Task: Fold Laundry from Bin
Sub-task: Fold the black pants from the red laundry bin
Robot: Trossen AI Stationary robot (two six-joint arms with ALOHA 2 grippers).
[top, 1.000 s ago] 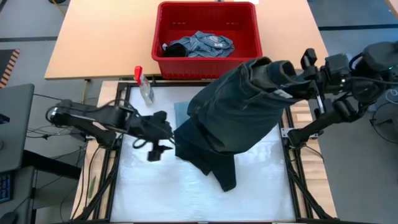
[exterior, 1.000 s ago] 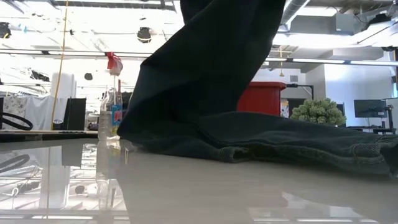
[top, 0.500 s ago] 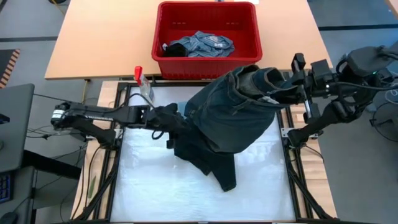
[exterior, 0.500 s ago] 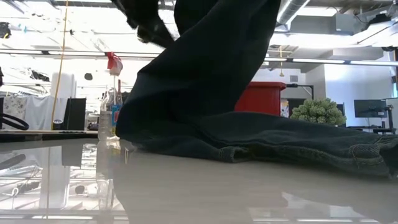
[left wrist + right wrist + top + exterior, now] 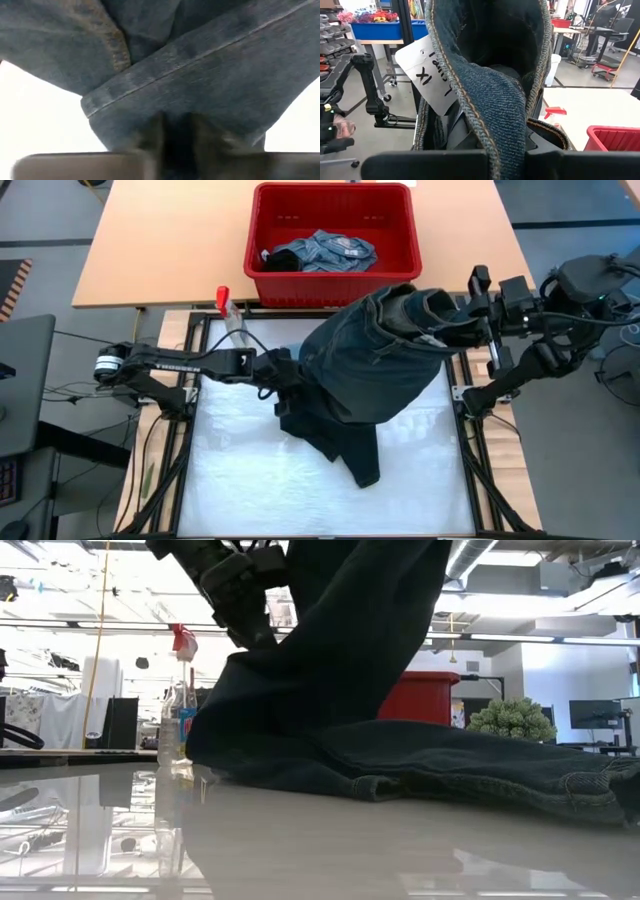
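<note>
Left hand [image 5: 283, 376] reached jeans [image 5: 375, 365] edge; right hand [image 5: 440, 320] lifting waistband.

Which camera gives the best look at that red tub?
The high view: the whole red tub shows, with clothes inside. The low view shows one side of it behind the dark jeans; the right wrist view, a corner; the left wrist view, nothing.

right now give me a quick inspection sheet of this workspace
surface: white mat, bare in front
job's things: dark denim garment partly lifted, hem trailing on the mat; more laundry in the red bin
clutter: spray bottle at the mat's back-left corner
grippers: right gripper shut on the garment's raised end; left gripper at its left edge
cables: bundles beside the left arm
surroundings: green ball behind the table
</note>
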